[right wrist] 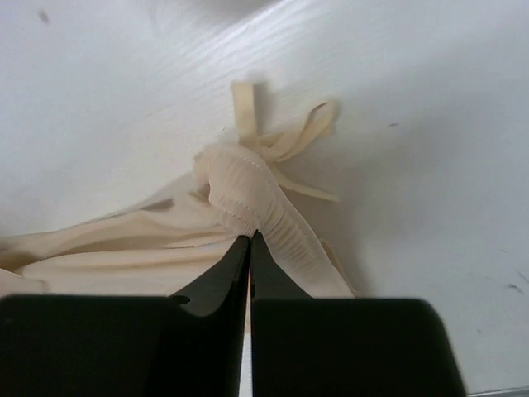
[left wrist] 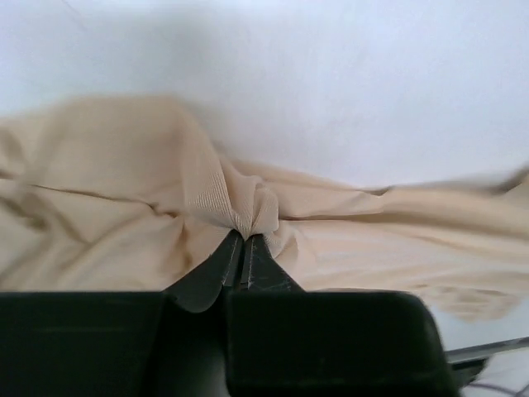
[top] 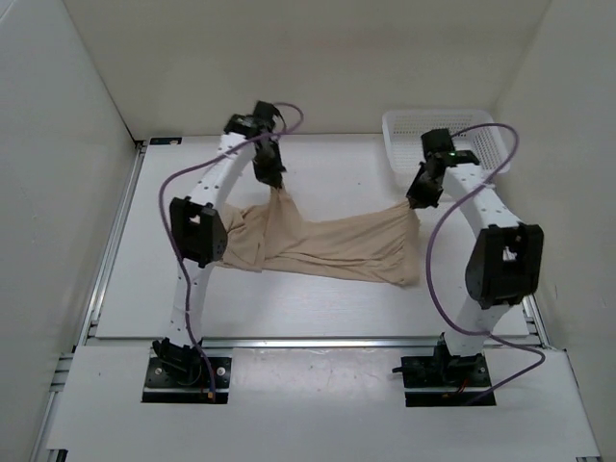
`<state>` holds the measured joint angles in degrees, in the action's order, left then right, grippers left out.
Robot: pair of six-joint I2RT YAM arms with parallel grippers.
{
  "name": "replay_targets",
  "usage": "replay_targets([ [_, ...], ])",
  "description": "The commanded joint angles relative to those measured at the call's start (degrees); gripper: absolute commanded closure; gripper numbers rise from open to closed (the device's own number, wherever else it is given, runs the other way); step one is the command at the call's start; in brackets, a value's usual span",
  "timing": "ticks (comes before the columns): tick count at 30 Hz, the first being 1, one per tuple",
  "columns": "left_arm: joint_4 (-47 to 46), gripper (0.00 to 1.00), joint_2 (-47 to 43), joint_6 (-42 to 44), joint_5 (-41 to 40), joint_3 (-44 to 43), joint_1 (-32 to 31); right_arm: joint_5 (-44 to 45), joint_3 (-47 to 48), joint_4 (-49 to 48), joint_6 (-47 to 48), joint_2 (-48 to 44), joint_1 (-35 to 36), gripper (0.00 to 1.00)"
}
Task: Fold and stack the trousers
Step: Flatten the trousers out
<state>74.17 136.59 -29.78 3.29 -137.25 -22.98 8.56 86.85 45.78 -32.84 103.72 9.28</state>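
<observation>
The light beige trousers (top: pixel 327 248) hang stretched between my two grippers above the white table, sagging in the middle, with their lower edge lying on the table. My left gripper (top: pixel 274 185) is shut on a ribbed part of the trousers (left wrist: pixel 223 198) at the upper left. My right gripper (top: pixel 420 199) is shut on the ribbed waistband (right wrist: pixel 264 207) at the upper right, where a drawstring (right wrist: pixel 285 141) hangs loose. More fabric bunches behind the left arm's elbow.
A white plastic mesh basket (top: pixel 478 134) stands at the back right corner, just behind the right arm. White walls close in the table on the left, back and right. A metal rail (top: pixel 318 341) runs along the table's near edge.
</observation>
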Motion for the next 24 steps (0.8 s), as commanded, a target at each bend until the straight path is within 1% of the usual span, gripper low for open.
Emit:
replay_targets([
  [1,1.9,0.9,-15.5,1.6,1.5,-7.4,8.3,3.9,3.6,3.3,-1.3,-10.9,-5.9,1.0],
  [2,1.2,0.9,-17.7,1.0,3.2,-6.5,12.8,3.9,3.6,3.4,-1.3,-14.4,-7.0,1.0],
  [5,-0.9,0.9,-25.6,0.3,4.4,-3.6,20.0,4.6,1.5,4.7,-1.3,-20.0,-11.0,1.0],
  [6,-0.9,0.9,-27.1,0.3,5.1,-1.8,24.4,5.2,0.8,5.4,-1.3,-21.2,-12.0,1.0],
  [8,-1.9,0.9,-30.2,0.3,5.6,0.0,28.1,5.8,-1.6,5.4,-2.0,-24.2,-14.6,1.0],
  [9,-1.9,0.9,-30.8,0.3,5.6,1.1,31.1,5.8,-2.3,5.4,-2.0,-24.9,-15.4,1.0],
  [13,-1.9,0.9,-31.4,1.6,6.1,3.0,35.0,6.5,-3.6,5.9,-2.5,-26.9,-19.8,1.0],
  [14,-1.9,0.9,-31.4,1.6,5.2,3.0,35.5,6.5,-3.6,5.9,-2.5,-27.5,-19.8,1.0],
  [19,-2.5,0.9,-27.3,2.1,4.7,3.7,35.6,6.5,-4.1,5.9,-2.0,-27.5,-20.4,1.0],
  [20,-2.5,0.84,-26.2,2.8,4.7,3.7,35.6,6.5,-4.8,5.9,-1.4,-27.5,-20.4,1.0],
  [21,-1.2,0.75,-24.2,2.8,4.7,3.7,35.6,7.1,-5.3,5.9,-1.4,-27.5,-20.4,1.0],
  [22,-1.2,0.62,-23.5,2.8,4.7,3.7,35.6,7.6,-5.3,6.4,-1.4,-28.2,-20.4,1.0],
  [23,-0.7,0.32,-23.0,2.8,4.7,4.7,35.6,8.1,-6.0,6.4,-0.9,-28.7,-20.4,1.0],
  [24,-0.7,0.21,-23.0,2.8,4.7,5.5,35.6,8.1,-6.7,6.4,-0.9,-28.8,-20.4,1.0],
])
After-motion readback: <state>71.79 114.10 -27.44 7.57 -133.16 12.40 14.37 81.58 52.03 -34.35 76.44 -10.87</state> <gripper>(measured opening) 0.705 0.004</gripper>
